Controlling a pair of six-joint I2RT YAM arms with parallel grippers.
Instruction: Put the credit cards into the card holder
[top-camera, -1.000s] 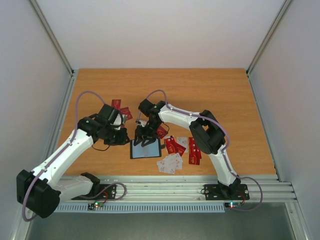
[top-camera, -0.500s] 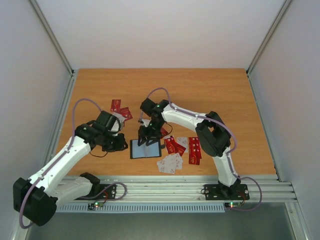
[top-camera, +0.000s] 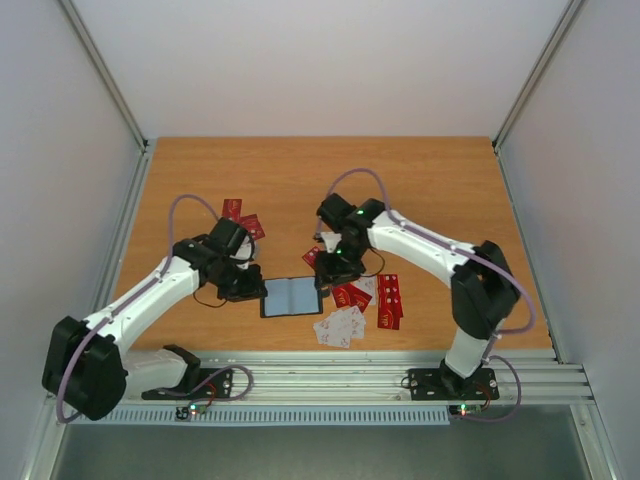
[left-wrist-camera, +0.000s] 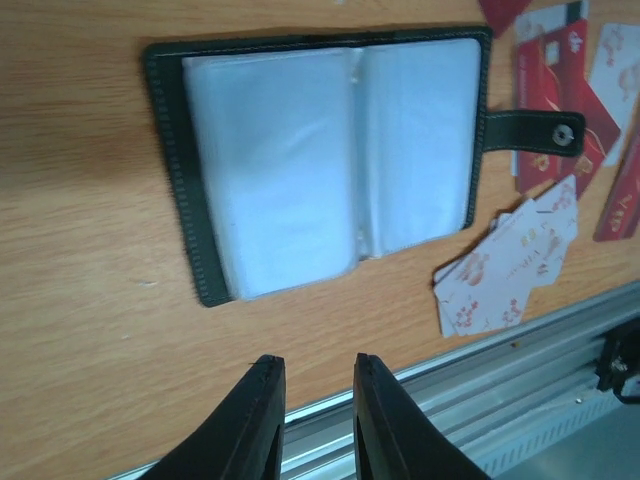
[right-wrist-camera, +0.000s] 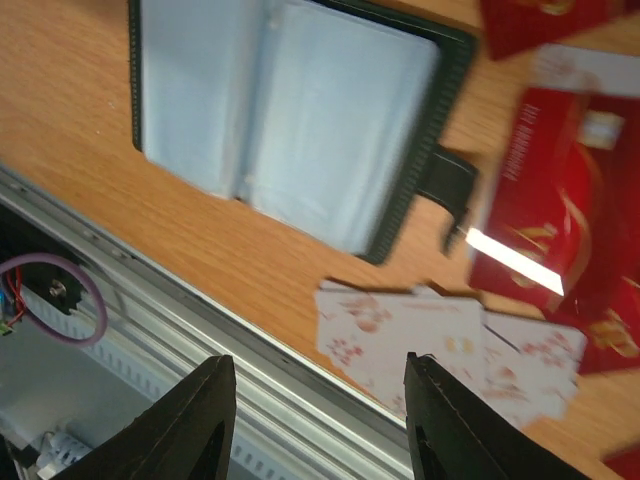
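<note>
I hold my left gripper (left-wrist-camera: 317, 405) just beside the left edge of the card holder (left-wrist-camera: 320, 150). Its two fingers are a narrow gap apart and there is nothing between them. My right gripper (right-wrist-camera: 320, 400) hangs over the holder's far right corner, with its fingers about half open and nothing in them.

The card holder lies open and flat on the wooden table (top-camera: 420, 190), between my two grippers, with its pale pockets facing up. Its strap (left-wrist-camera: 530, 132) sticks out to the right, toward a cluster of red cards (right-wrist-camera: 540, 215). A fan of white cards (left-wrist-camera: 505, 270) lies just beside the holder's near right corner, close to the metal rail (top-camera: 380, 360) at the table's front edge. A few more red cards (top-camera: 240, 215) lie well apart, beyond my left arm.
</note>
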